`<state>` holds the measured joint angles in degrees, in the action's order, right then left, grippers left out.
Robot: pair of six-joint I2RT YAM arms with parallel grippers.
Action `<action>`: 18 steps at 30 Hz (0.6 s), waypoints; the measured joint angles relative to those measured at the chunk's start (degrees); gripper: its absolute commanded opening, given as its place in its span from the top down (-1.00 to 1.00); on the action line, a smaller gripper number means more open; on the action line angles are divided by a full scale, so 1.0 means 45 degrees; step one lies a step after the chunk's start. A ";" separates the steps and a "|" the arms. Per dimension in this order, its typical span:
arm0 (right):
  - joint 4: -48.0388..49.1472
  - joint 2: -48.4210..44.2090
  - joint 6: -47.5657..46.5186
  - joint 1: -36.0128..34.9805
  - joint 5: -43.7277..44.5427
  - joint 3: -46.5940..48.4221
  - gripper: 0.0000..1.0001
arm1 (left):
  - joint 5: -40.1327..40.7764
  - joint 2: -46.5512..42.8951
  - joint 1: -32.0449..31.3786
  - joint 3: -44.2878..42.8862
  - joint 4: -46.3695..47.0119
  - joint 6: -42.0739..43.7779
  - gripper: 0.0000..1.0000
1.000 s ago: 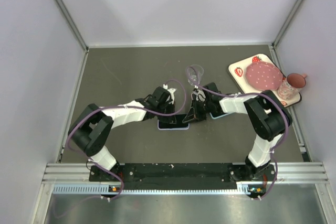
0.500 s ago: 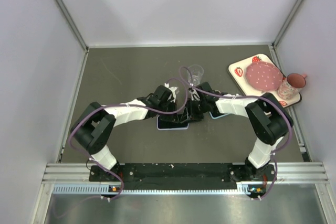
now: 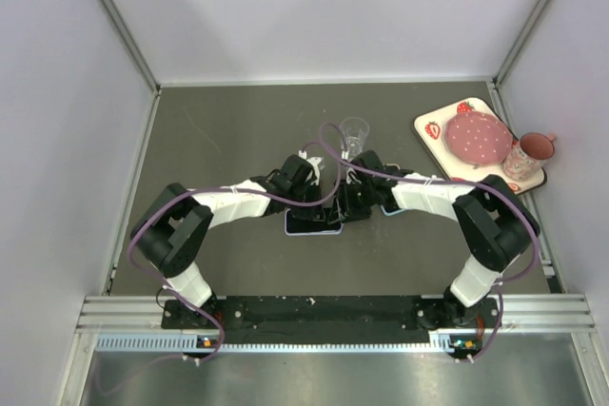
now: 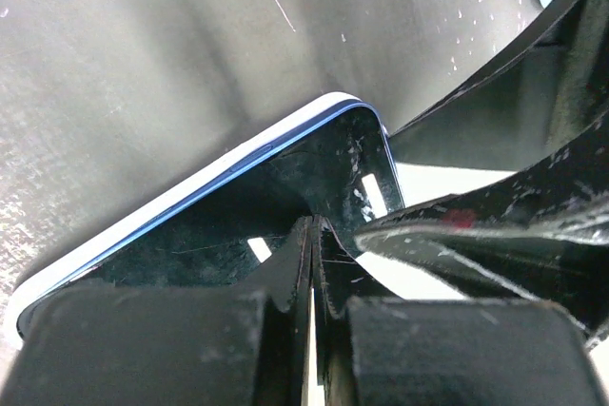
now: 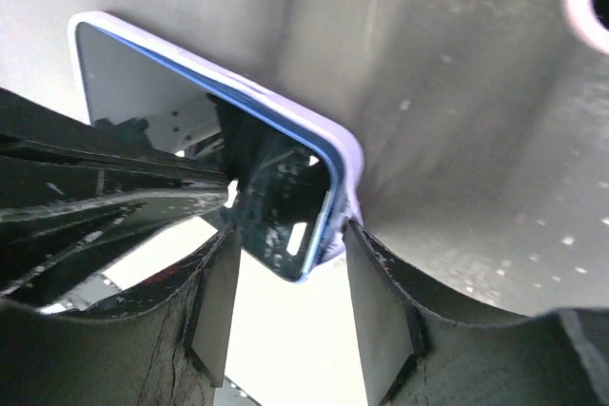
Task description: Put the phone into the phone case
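The phone point(image 3: 312, 223) lies flat on the table with its dark screen up, between the two arms. Its blue edge point(image 4: 238, 164) sits inside the pale lilac phone case point(image 5: 348, 166), whose rim wraps the sides that show. My left gripper point(image 4: 312, 225) is shut, holding nothing, its tips resting on the screen point(image 3: 320, 200). My right gripper point(image 5: 290, 268) stands open, one finger on each side of the phone's near corner, touching neither side. From above, the right gripper point(image 3: 350, 204) is at the phone's right end.
A clear glass point(image 3: 354, 132) stands just behind the grippers. At the back right, a strawberry-patterned tray point(image 3: 430, 127) carries a pink dotted plate point(image 3: 479, 137) and a pink cup point(image 3: 533, 151). Walls close in the left, right and back.
My right gripper has opened from shut and shifted slightly left along the phone's end. The left gripper stays shut on the screen.
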<state>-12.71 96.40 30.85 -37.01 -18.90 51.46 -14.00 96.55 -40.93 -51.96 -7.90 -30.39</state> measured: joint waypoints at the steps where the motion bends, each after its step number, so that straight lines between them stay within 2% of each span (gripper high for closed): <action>1: -0.0146 -0.0087 -0.0087 0.0000 0.0180 -0.0005 0.02 | 0.0015 0.0000 0.0000 0.0015 0.0029 -0.0005 1.00; 8: -0.1768 -0.0685 -0.0607 0.0102 0.1491 -0.0019 0.02 | 0.0053 -0.0010 0.0000 0.0180 0.0311 -0.0087 1.00; 12: -0.2273 -0.1132 -0.0695 0.0160 0.1676 -0.0087 -0.08 | 0.0083 -0.0058 0.0000 0.0301 0.0515 -0.0131 1.00; 18: -0.1773 -0.2336 -0.0622 0.0996 0.0165 -0.0714 -0.12 | 0.0272 -0.0180 -0.0024 0.0476 0.0699 -0.0189 1.00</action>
<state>-20.69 85.89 28.05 -32.53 -18.15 48.25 -12.78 95.74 -41.04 -49.82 -4.75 -31.24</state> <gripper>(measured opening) 0.554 0.009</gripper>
